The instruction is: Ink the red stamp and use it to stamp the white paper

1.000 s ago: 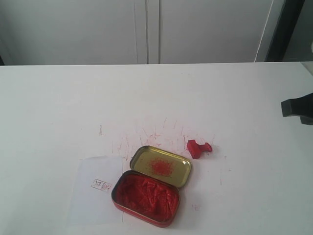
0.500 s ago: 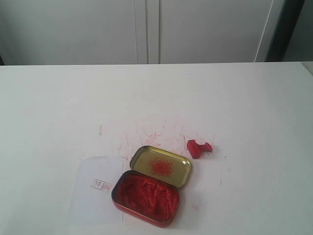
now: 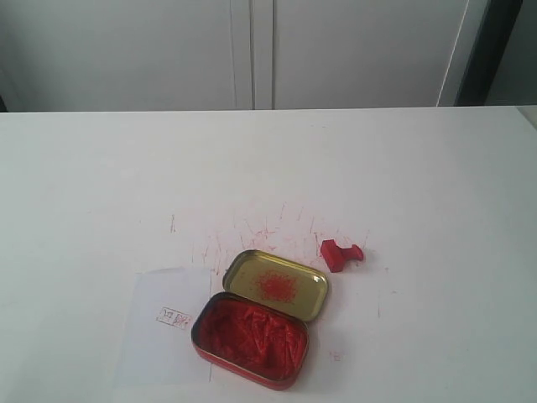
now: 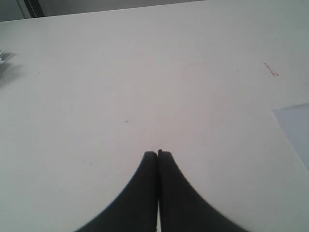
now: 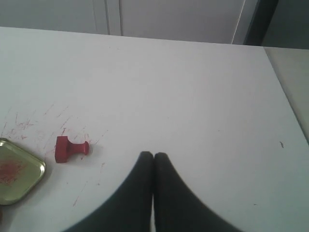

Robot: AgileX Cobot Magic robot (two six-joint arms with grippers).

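We judge our right tool [image 5: 153, 155], closed and empty like the left tool [image 4: 157, 153], nearer the small stepped red plastic stamp [image 3: 341, 253], lying parallel to the desk's [image 3: 419, 168] near edge, right of middle.

A white surface [image 3: 419, 185] fills the lower three quarters of the exterior view, its far edge running straight across the upper part. Behind it stand pale grey cabinet doors [image 3: 126, 50], with vertical seams [image 3: 252, 50] at upper centre. A dark upright strip [image 3: 482, 50] slants at upper right. The light is soft and even.
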